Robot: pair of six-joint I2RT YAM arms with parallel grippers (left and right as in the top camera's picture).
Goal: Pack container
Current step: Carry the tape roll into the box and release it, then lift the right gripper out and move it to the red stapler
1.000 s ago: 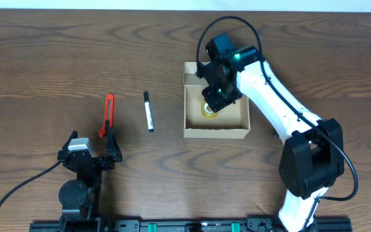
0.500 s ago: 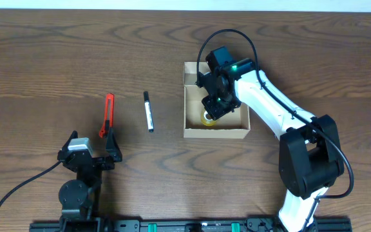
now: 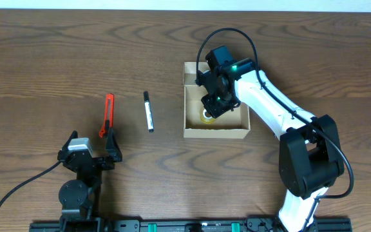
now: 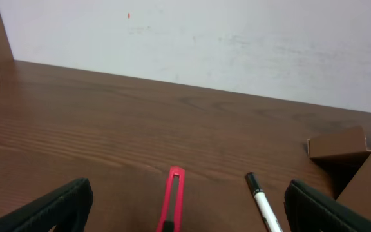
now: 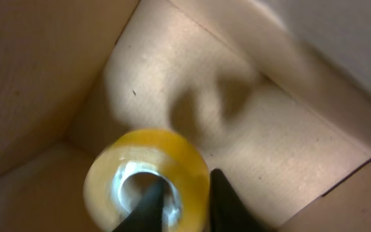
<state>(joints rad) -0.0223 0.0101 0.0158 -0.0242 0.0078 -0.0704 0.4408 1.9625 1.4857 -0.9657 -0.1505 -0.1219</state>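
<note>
The tape [image 5: 172,151] is down inside the box [image 3: 216,133], right of centre in the overhead frame. My right gripper [image 5: 185,183] straddles the roll's wall, one finger in the hole and one outside; I cannot tell whether it pinches or sits loose. My left gripper [image 4: 189,196] gapes wide at lower left, holding nothing.

I judge one item packed. The pen [image 3: 148,111] and cutter [image 3: 107,116] lie on the table [image 3: 44,64] left of the box, unpacked.

The box is matte tan cardboard with straight walls. The tape is a glossy amber ring, the cutter slim and red, the pen white with a black cap.

R arm [image 3: 269,103] blocks container [image 3: 216,134] top; cutter [image 3: 107,115], pen [image 3: 148,111] lie well left.
</note>
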